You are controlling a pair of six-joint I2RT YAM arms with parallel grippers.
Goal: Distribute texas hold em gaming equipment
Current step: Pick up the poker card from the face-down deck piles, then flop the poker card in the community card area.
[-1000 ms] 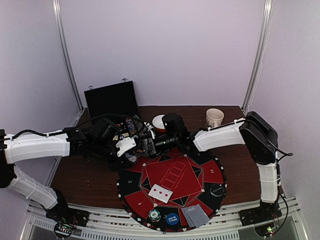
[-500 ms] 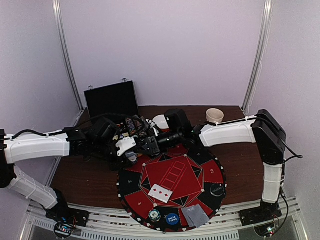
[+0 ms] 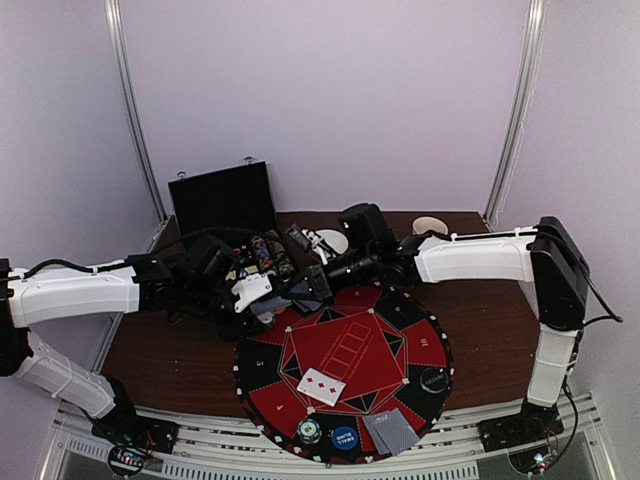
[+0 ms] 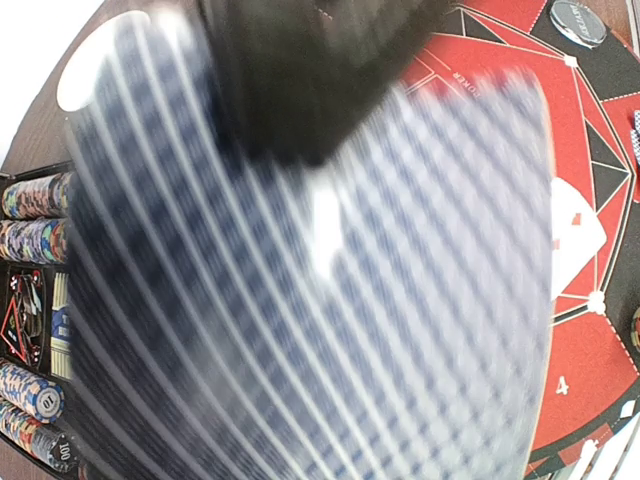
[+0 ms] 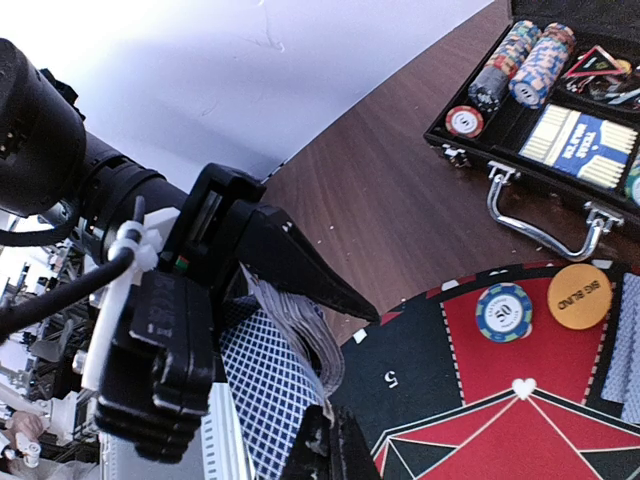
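The back of the table was crowded. An open case stood at the rear left with rows of chips in its tray. A cup was half hidden behind the right arm, and a bowl (white, partly covered) lay beside that arm's wrist. The far-left rim of the mat was screened from above by both grippers, which met there.

The deck was clamped in the left gripper and held over that rim, between case and mat. It was held steeply tilted rather than flat, with its edges slightly fanned. Its checked grey-blue back filled the left wrist view (blurred), and its long axis ran roughly top to bottom there.

The jaws of the right gripper were closed together at the deck's edge, and a dark finger overlapped the top card. Whether a card was pinched could not be told.

Face-up cards with red pips lay slantwise on the mat. At the near rim were set a face-down pile, a blue disc and a pale chip. A black disc lay to the right. An orange disc was seen just beside a blue chip, near the case's handle.
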